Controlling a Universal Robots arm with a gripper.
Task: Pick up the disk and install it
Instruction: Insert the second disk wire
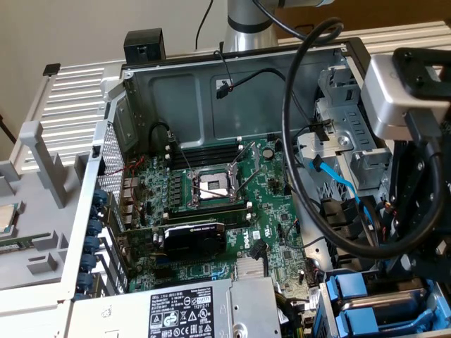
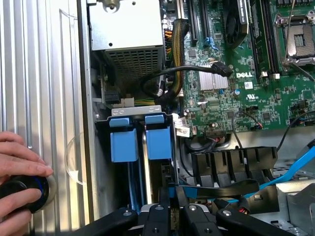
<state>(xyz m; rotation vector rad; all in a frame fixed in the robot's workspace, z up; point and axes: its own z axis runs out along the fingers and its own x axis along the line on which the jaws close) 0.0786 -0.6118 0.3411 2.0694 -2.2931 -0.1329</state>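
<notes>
**Robot Arm Holds the Disk in the Computer's Corner**

I am standing by a big open grey metal computer case (image 1: 211, 91). Inside it lies a wide green circuit board (image 1: 232, 204) with lots of tiny parts. Beside the board sits a large grey metal power box (image 1: 190, 310) with a black-and-white label.

The robot's black gripper (image 2: 172, 201) is down in the corner of the case, near the power box. Its fingers (image 2: 158, 212) are pinched close together. A bit of blue shows between them, so it looks like they are clamped on the near end of the flat silver-grey metal disk with bright blue plastic rails (image 2: 160, 142). The disk stands on its edge in the slot in that corner, and its far blue end sticks up. Just beside it stands a second blue plastic holder (image 2: 123, 145), side by side with the disk. In the exterior view the two blue pieces show at the bottom, on the exterior view's right.

A thick black cable (image 1: 289, 141) makes a big loop over the case. A thin blue cable (image 1: 338, 183) runs across the metal cage near it.

Outside the case, a person's hand (image 2: 19, 162) rests on a round black button with a blue ring (image 2: 22, 191), well apart from the gripper.
</notes>
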